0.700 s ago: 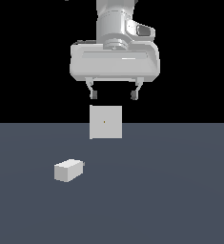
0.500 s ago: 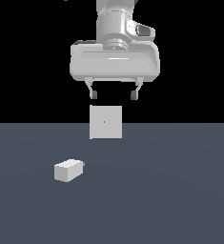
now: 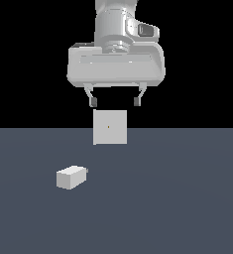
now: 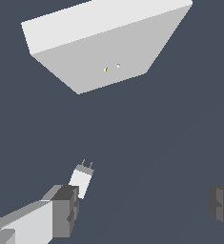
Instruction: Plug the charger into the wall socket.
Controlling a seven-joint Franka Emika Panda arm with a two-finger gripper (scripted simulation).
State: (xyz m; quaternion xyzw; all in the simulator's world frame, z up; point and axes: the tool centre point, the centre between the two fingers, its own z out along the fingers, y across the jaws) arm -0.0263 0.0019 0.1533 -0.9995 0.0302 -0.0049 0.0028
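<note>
Exterior view: we are seeing the gripper (image 3: 115, 101) hanging above the wall socket (image 3: 110, 127), its fingers (image 3: 93, 101) spread wide and holding nothing. The charger (image 3: 71, 177) is lying on the bench (image 3: 187, 198), low toward the exterior view's left, well apart from the fingers, long axis level, prongs aiming toward the exterior view's right. Open bench is surrounding it.

Wrist view: we are seeing the charger (image 4: 80, 179) just beside one finger (image 4: 66, 209), prongs pointing toward the wall socket (image 4: 108, 43).

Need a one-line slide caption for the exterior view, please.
Open gripper hangs above the upright wall socket; the charger lies ungrasped on the floor.
</note>
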